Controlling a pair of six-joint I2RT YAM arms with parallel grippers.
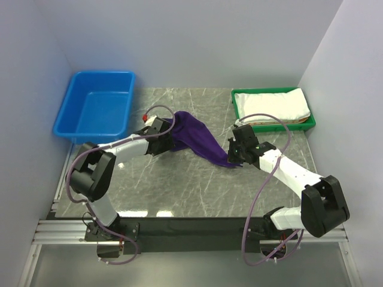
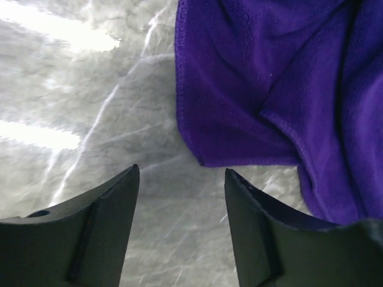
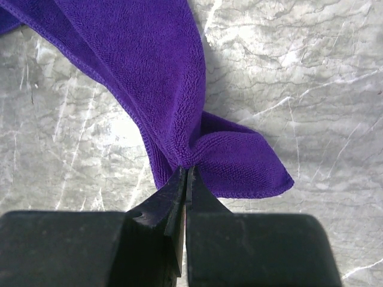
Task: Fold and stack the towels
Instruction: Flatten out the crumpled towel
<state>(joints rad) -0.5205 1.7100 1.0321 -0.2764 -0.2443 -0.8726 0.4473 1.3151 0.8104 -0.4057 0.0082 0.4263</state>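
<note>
Bright, even light falls from overhead in the top view, leaving only soft shadows under the arms [image 1: 287, 170]. In the left wrist view white glare streaks the glossy table [image 2: 60, 36] at upper left. The right wrist view is sharp on the purple towel [image 3: 149, 72], its weave clear.

No writing, label, brand or number is legible anywhere, neither on the dark purple cloth towel [image 1: 194, 136] nor the blue plastic tub [image 1: 96, 75].

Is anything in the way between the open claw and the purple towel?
No, nothing visible. Only marble table shows between the left gripper and the purple towel, whose corner lies just ahead of it.
</note>
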